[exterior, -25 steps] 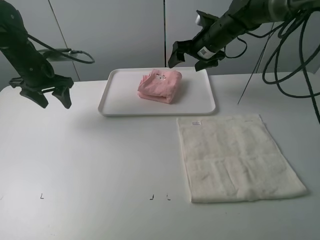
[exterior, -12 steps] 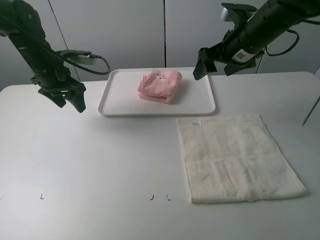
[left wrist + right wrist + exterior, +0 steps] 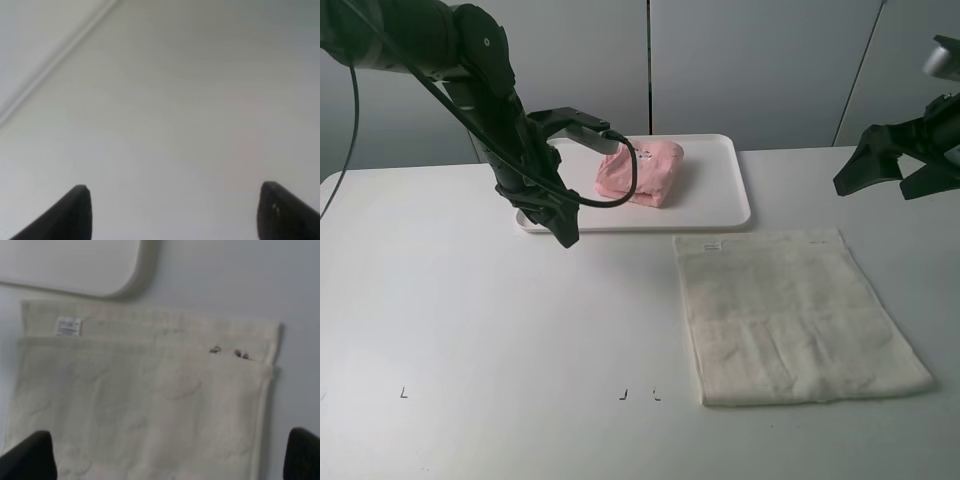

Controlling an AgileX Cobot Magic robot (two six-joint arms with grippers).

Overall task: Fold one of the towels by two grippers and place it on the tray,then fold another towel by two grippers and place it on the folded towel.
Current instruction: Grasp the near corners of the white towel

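Now both arms are leaving their earlier posts around the tray (image 3: pixel 720 208). The left end effector (image 3: pixel 563 228), which was waiting far out to the left of the tray, is hanging just in front of the tray's left front corner, low over the table (image 3: pixel 470 330). Its jaws are standing wide apart and holding nothing. The right end effector (image 3: pixel 886 182), which was hovering over the tray's back right corner, is now floating well to the right of the tray, also spread wide and empty.

The pink towel (image 3: pixel 642 172) is lying folded on the tray, unmoved. So I am judging the first half as finished and the arms as going for the cream-white towel (image 3: pixel 790 315). This towel is lying flat on the table just in front of the tray's right front corner, with its label (image 3: pixel 712 245) toward the tray. It is lying well apart from the left end effector. The right one is hanging above its tray-side right corner, not touching it.
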